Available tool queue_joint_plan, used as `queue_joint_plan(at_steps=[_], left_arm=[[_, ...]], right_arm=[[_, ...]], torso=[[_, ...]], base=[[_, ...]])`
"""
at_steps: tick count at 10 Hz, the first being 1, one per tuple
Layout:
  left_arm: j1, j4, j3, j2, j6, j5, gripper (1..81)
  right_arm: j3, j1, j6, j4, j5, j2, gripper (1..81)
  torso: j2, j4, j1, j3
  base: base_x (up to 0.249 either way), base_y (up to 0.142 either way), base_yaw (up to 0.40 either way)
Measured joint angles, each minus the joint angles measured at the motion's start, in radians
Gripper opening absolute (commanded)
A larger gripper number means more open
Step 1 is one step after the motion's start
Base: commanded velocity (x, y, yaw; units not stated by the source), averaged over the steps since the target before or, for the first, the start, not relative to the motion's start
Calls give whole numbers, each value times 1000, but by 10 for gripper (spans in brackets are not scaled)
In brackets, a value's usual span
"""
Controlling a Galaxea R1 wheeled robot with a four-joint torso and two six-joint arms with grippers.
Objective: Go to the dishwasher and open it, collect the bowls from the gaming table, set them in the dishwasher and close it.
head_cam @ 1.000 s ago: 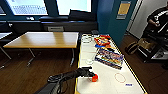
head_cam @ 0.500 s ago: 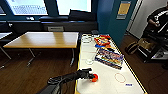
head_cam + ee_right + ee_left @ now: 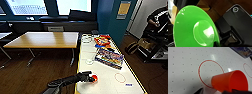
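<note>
The gaming table [image 3: 107,83] is long and white with a yellow edge strip. My left gripper [image 3: 91,79] reaches over its near end, shut on a small orange cup [image 3: 94,78]. In the left wrist view the orange cup [image 3: 230,82] is tilted just above the dotted white top, beside a red printed ring [image 3: 210,72]. A bright green bowl [image 3: 190,26] stands on edge close to the right wrist camera, above wooden floor, with my right gripper [image 3: 217,43] shut on its rim. The dishwasher is out of view.
Farther along the white table lie a colourful game box [image 3: 109,58], snack packets [image 3: 102,40] and two clear round dishes [image 3: 87,38] [image 3: 90,61]. A wooden-topped table [image 3: 45,40] stands to the left. A person [image 3: 157,20] stands at the far right by dark equipment.
My left arm with the orange cup has shifted slightly nearer. Everything else looks the same.
</note>
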Motion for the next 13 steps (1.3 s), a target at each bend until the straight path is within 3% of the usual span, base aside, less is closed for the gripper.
queue_joint_plan(at_steps=[1, 2, 6, 8, 11, 13], left_arm=[[6, 1, -1, 0, 0, -1, 811], [14, 13, -1, 0, 7, -5, 10], [27, 75, 0, 1, 0, -36, 10], [25, 77, 4, 1, 0, -33, 10], [12, 81, 66, -7, -4, 24, 10], [-42, 53, 139, -4, -19, 38, 10]], right_arm=[[0, 0, 0, 0, -1, 2, 10], [-9, 0, 0, 0, -4, 11, 10], [-51, 2, 0, 0, -29, 32, 10], [-51, 8, 0, -1, -28, 31, 10], [-50, 7, -1, -3, -28, 30, 10], [-48, 7, -3, -3, -29, 30, 10]], torso=[[0, 0, 0, 0], [0, 0, 0, 0], [0, 0, 0, 0], [0, 0, 0, 0], [0, 0, 0, 0], [0, 0, 0, 0]], base=[[0, 0, 0], [0, 0, 0], [0, 0, 0], [0, 0, 0], [0, 0, 0], [0, 0, 0]])
